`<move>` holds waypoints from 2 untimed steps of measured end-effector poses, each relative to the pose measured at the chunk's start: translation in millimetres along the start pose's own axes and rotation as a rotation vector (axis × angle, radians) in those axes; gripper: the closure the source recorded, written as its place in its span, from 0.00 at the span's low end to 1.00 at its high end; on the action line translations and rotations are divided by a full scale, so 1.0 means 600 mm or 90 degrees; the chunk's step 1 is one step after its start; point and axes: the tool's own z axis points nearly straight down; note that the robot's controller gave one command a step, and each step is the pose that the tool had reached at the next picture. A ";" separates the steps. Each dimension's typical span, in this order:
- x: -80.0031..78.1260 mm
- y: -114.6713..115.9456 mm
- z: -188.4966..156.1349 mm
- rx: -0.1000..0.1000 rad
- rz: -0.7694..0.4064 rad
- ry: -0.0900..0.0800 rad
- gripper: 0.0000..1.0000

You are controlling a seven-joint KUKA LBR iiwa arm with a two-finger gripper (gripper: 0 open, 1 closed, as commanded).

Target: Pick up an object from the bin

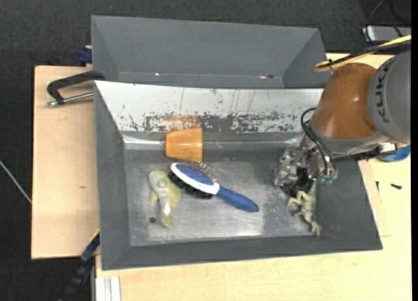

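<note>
**Camera view.** The grey metal bin (112,182) holds four loose items, well spread with no heap. The landmark is the blue-handled plastic hairbrush with a white bristled head (204,184), lying aslant at the middle of the floor.

- An orange plastic cup (183,143) lies on its side just behind the hairbrush, against the back wall.
- A pale yellow-green limp soft item (162,196) lies just left of the hairbrush head, touching or nearly so.
- A small olive-green plastic toy figure (305,209) lies well to the right of the hairbrush, close to the right wall.

The gripper (297,174) is low in the bin, well right of the hairbrush. It sits directly behind the olive figure and just beside it. Whether the two are in contact cannot be told. Whether the tool is released or clenched also cannot be told, since its tip is lost in dark clutter. Nothing is confirmed in its grasp.

**Assessment.** The olive figure is judged the likely target, being the only item near the tool.

**Recommendations for the step:**
- Centre the tool over the figure's thickest part, not its thin limbs.
- Close across its narrow side.
- Keep clear of the sloping right wall, which could deflect the tool or pin the figure.
- Lift straight up, and confirm the hold before clearing the rim
</note>
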 end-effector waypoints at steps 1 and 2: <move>0.000 0.045 -0.192 0.003 -0.519 -0.006 1.00; 0.057 -0.055 -0.197 0.002 -0.270 0.001 1.00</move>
